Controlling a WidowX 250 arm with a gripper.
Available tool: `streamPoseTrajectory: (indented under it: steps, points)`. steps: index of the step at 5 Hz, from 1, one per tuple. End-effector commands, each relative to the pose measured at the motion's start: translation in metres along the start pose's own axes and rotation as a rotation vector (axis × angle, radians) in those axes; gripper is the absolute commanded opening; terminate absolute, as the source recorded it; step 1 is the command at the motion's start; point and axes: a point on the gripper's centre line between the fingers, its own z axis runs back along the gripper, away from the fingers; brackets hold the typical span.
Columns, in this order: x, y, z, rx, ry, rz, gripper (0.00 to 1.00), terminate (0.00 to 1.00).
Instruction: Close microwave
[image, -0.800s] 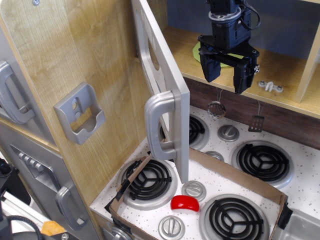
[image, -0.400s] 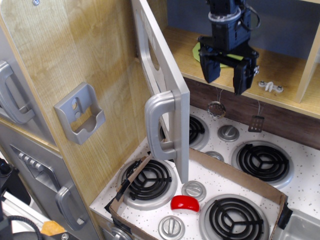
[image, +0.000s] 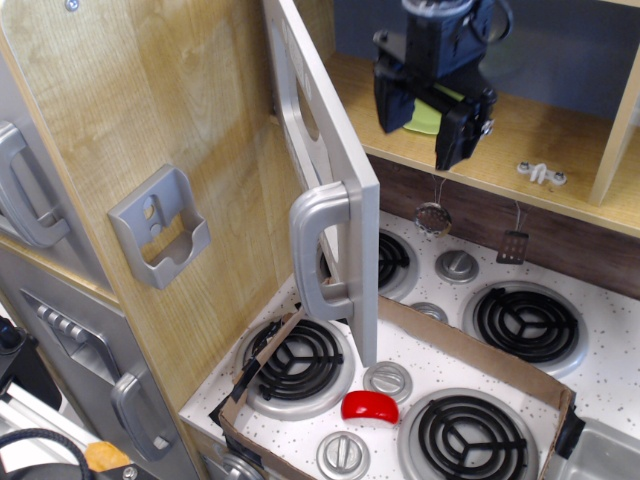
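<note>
The microwave's grey door (image: 335, 150) stands wide open, swung out toward the camera and seen almost edge-on, with its vertical silver handle (image: 318, 250) at the free edge. The wooden interior (image: 520, 130) lies open behind it, with a green flat item (image: 428, 121) and a small white piece (image: 541, 173) on its floor. My black gripper (image: 425, 122) hangs open and empty at the mouth of the interior, just right of the door's upper part and apart from it. The number buttons are out of view.
Below is a toy stovetop with black burners (image: 298, 360), silver knobs (image: 387, 380), a red item (image: 370, 406) and a cardboard rim (image: 470, 345). Two small utensils (image: 432, 215) hang under the shelf. A grey wall holder (image: 160, 228) and curved-handle doors (image: 22, 205) are on the left.
My gripper has moved left and slightly up, closer to the open door. The door has not moved.
</note>
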Motion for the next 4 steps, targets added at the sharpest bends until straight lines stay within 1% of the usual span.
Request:
streamPoseTrajectory:
  steps: [1,2,3,4]
  points:
    - [0.011,0.008,0.079,0.107,-0.102,0.024,1.00,0.00]
    - [0.003,0.013,0.110,0.137,-0.152,0.060,1.00,0.00]
    - [-0.008,0.022,0.134,0.137,-0.128,0.082,1.00,0.00]
    - [-0.024,0.032,0.150,0.134,-0.124,0.084,1.00,0.00]
